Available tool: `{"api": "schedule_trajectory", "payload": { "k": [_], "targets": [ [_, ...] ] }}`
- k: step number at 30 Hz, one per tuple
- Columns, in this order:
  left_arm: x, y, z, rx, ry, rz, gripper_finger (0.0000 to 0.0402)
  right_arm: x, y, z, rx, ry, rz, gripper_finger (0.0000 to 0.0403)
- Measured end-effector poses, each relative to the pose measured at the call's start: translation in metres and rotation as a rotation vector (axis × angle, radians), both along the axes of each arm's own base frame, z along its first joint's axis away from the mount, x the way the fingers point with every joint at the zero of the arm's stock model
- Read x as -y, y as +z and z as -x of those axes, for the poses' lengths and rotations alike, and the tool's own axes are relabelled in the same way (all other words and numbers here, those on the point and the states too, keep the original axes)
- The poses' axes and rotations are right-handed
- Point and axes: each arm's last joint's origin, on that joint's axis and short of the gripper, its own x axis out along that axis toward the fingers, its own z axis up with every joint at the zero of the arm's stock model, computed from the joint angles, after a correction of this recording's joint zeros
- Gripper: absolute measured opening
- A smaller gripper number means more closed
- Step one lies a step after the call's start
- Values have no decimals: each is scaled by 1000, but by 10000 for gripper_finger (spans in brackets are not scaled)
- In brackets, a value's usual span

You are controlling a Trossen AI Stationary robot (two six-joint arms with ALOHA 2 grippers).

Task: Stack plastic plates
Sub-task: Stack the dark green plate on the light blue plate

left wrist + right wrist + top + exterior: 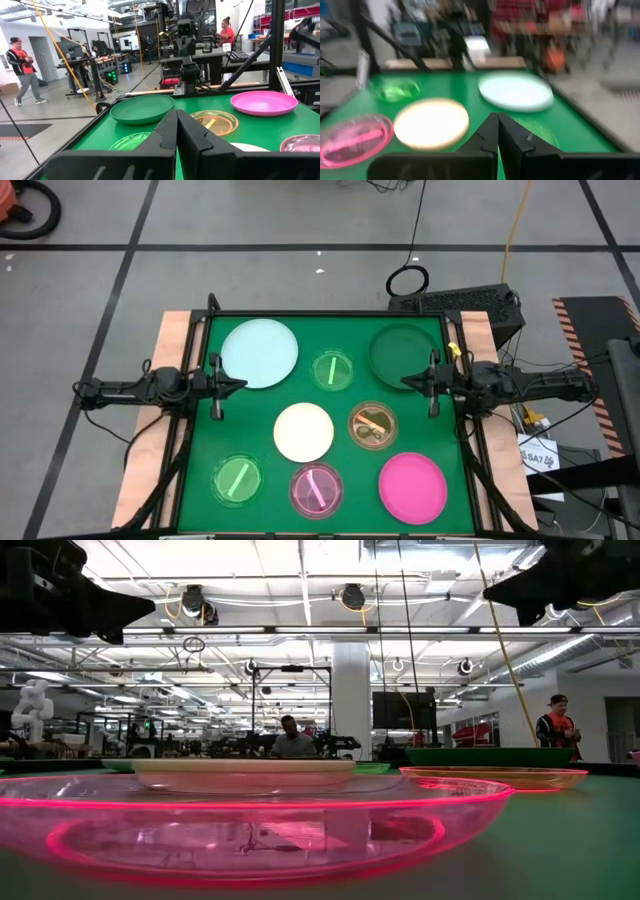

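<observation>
— Where are the plates?
— Eight lie apart on the green bench [200, 430]: pale-blue plate [259, 352] and dark-green plate [403, 352] at the far corners, white plate [303, 431] in the middle, hot-pink plate [413, 487] at the near right.
— And the pincers?
— Left pincer [240, 386] and right pincer [408, 381] hang clenched and empty at opposite edges.

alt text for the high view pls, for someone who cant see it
Eight plastic plates lie unstacked on a green table: pale-blue, dark-green, white and hot-pink, plus smaller see-through ones. The left gripper and right gripper wait shut at the sides.
</observation>
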Motion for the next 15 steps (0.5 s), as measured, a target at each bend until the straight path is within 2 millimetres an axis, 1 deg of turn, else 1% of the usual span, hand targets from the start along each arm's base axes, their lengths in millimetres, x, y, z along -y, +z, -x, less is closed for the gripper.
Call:
{"api": "schedule_trajectory", "payload": {
  "k": [4, 7, 11, 15],
  "targets": [
    [0, -1, 0, -7, 0, -1, 4, 2, 12, -11, -226, -123, -68, 0],
    [0, -1, 0, -12, 0, 0, 4, 1, 12, -21, -379, -164, -101, 6],
    [0, -3, 0, -29, 0, 6, 4, 0, 2, -39, -499, -191, -119, 24],
    [0, -5, 0, -51, -2, 26, 4, 1, -15, -53, -599, -266, -130, 57]
  ]
}}
